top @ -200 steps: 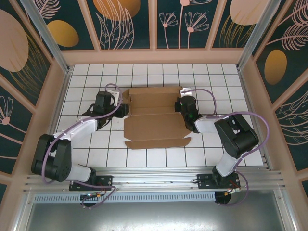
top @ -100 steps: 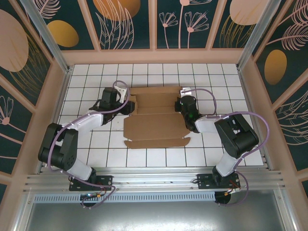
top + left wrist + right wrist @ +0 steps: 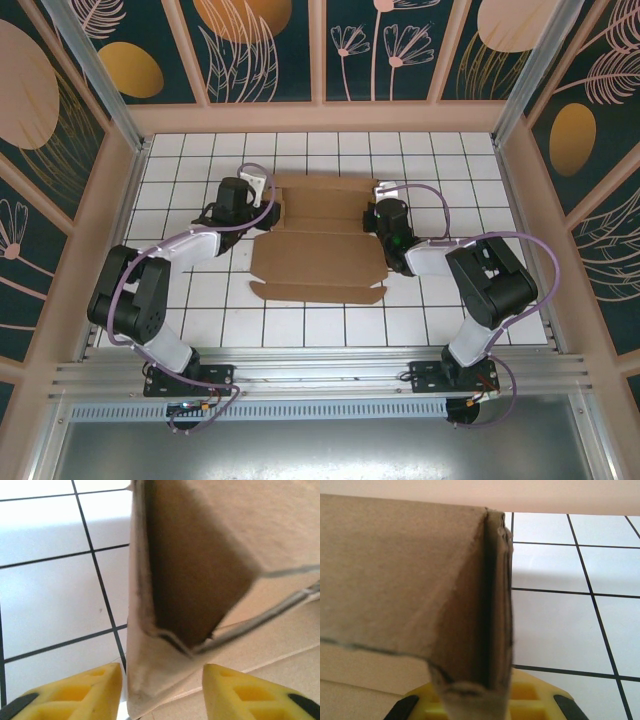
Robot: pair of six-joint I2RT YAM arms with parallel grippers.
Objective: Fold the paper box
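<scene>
Across the middle of the white-tiled desk (image 3: 480, 170) lies one paper box (image 3: 320, 255), a single brown cardboard sheet only partly raised. Its broad middle panel lies flat, a long narrow flap (image 3: 318, 292) lies flat along the near edge, and the far panel stands between the two claws. Two arms reach in from the near edge, one to each short end of the box.

The left claw (image 3: 265, 213) sits at the far left corner. In the left wrist view, that claw (image 3: 160, 695) has its two yellow fingers (image 3: 65, 695) parted, with an upright side flap of the box (image 3: 190, 570) standing between them. A sliver of gap shows beside the left finger, so the jaws straddle the flap rather than clamp it.

The right claw (image 3: 377, 215) sits at the far right corner. In the right wrist view, this claw (image 3: 480, 702) is closed tight on the bottom edge of a raised cardboard flap (image 3: 410, 570). The yellow fingers (image 3: 530, 700) press against the doubled cardboard edge, and white tiles show to the right of it.
</scene>
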